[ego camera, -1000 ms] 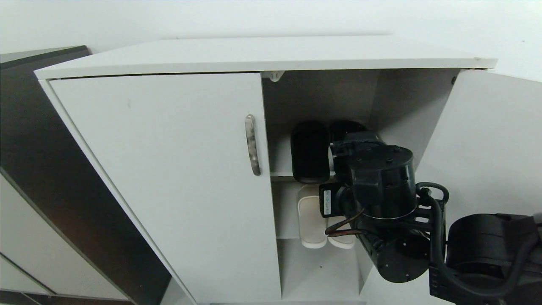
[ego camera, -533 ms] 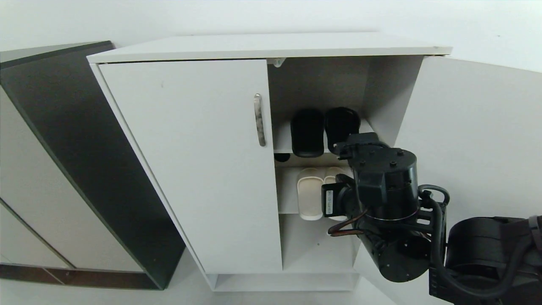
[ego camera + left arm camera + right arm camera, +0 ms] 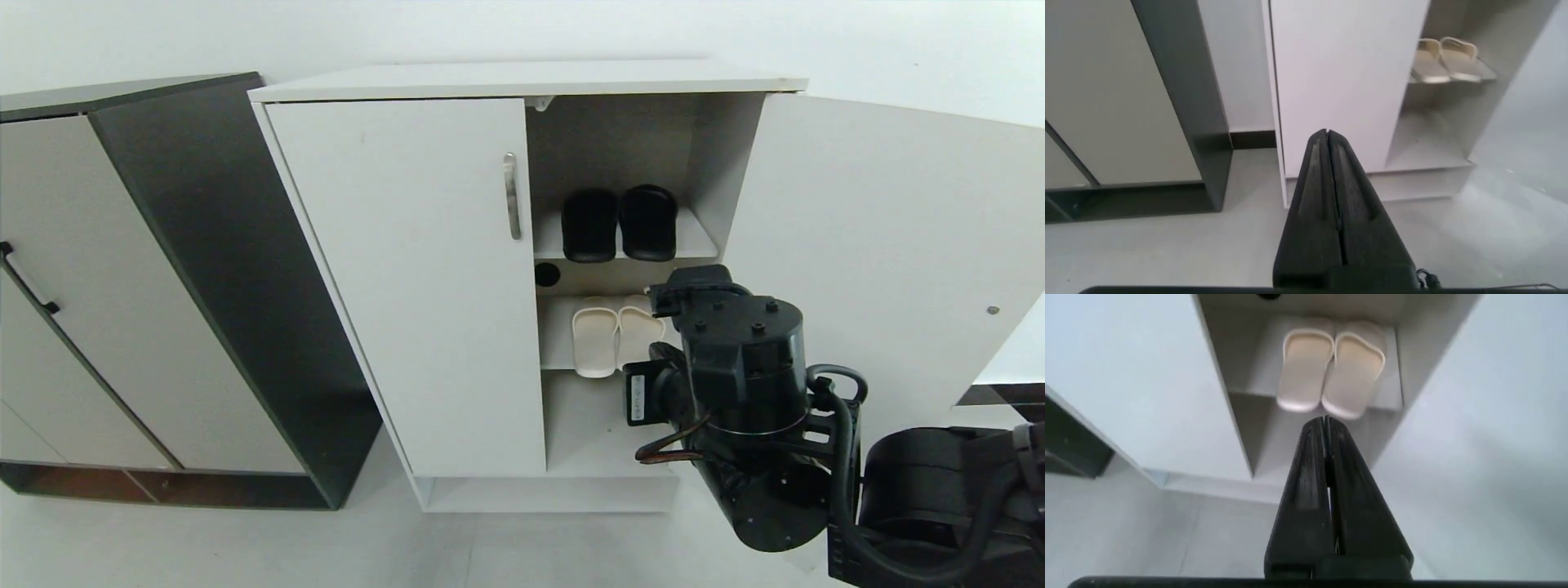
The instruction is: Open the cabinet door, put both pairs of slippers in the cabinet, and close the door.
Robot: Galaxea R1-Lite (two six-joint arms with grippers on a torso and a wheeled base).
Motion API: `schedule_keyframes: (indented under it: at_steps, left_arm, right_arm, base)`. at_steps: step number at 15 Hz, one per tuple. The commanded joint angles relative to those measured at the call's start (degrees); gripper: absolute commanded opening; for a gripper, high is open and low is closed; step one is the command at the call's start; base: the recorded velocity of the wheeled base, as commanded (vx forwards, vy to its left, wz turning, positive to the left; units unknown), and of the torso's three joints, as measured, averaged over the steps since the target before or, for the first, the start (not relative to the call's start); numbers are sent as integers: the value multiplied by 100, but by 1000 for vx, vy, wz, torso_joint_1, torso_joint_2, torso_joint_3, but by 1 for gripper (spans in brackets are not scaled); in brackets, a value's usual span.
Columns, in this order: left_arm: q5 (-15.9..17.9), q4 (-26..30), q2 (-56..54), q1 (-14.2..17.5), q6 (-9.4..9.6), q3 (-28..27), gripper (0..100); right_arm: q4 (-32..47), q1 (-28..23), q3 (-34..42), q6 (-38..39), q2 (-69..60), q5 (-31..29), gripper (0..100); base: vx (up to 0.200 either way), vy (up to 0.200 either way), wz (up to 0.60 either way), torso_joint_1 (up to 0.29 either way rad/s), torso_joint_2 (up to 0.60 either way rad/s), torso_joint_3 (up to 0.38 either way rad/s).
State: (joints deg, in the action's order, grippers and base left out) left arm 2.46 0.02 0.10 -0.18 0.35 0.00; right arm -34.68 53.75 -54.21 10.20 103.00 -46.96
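Observation:
The white cabinet point(image 3: 424, 269) has its left door closed and its right door point(image 3: 882, 245) swung wide open. A black pair of slippers point(image 3: 618, 222) lies on the upper shelf. A cream pair of slippers point(image 3: 614, 336) point(image 3: 1331, 367) point(image 3: 1454, 61) lies on the shelf below. My right arm point(image 3: 739, 376) is held in front of the open compartment. My right gripper point(image 3: 1325, 420) is shut and empty, a short way out from the cream pair. My left gripper point(image 3: 1327, 135) is shut and empty, low over the floor before the closed door.
A dark-sided cabinet point(image 3: 163, 286) with pale doors stands against the white cabinet's left side. The closed door carries a metal handle point(image 3: 512, 196). Grey floor point(image 3: 457, 547) lies open in front. The bottom compartment point(image 3: 588, 425) holds nothing.
The whole head view has pulled back from the cabinet, so the camera has moved. The slippers and doors have stayed put, and the right arm keeps its pose.

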Motion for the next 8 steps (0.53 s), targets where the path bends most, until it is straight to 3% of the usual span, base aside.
schedule_keyframes:
  at_steps: [1, 5, 8]
  left_arm:
    - [0, -2, -1, 1, 0, 0, 0]
    - [0, -2, -1, 1, 9, 0, 0]
    - [0, -2, -1, 1, 9, 0, 0]
  right_arm:
    - [-3, 4, 16, -1, 10, 2, 0]
    - [-3, -57, 86, -45, 10, 2, 0]
    - [-3, -75, 130, -124, 10, 2, 0]
  base:
    - [-200, 0, 0, -2, 12, -2]
    - [-200, 0, 0, 1, 1, 4]
    - [0, 0, 0, 0, 0, 0]
